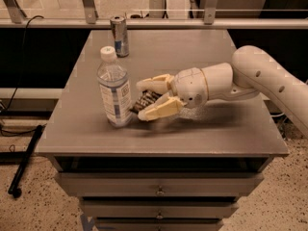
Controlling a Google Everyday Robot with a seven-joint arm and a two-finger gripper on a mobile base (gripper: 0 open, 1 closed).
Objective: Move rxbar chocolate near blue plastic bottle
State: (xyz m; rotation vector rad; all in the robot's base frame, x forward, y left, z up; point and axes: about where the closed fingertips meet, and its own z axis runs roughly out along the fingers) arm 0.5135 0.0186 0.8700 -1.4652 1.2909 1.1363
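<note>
The blue plastic bottle (114,87) stands upright on the left half of the grey table, clear with a white cap and blue-and-white label. My gripper (142,100) reaches in from the right, low over the table, right next to the bottle. Its cream fingers (159,110) are shut on the rxbar chocolate (144,101), a small black wrapper with pale lettering that shows between them. The bar's left end sits just to the right of the bottle's base.
A silver-blue can (119,35) stands at the table's far left edge, behind the bottle. The grey table (221,129) has drawers below its front edge. A railing runs behind it, and a black pole lies on the floor at left.
</note>
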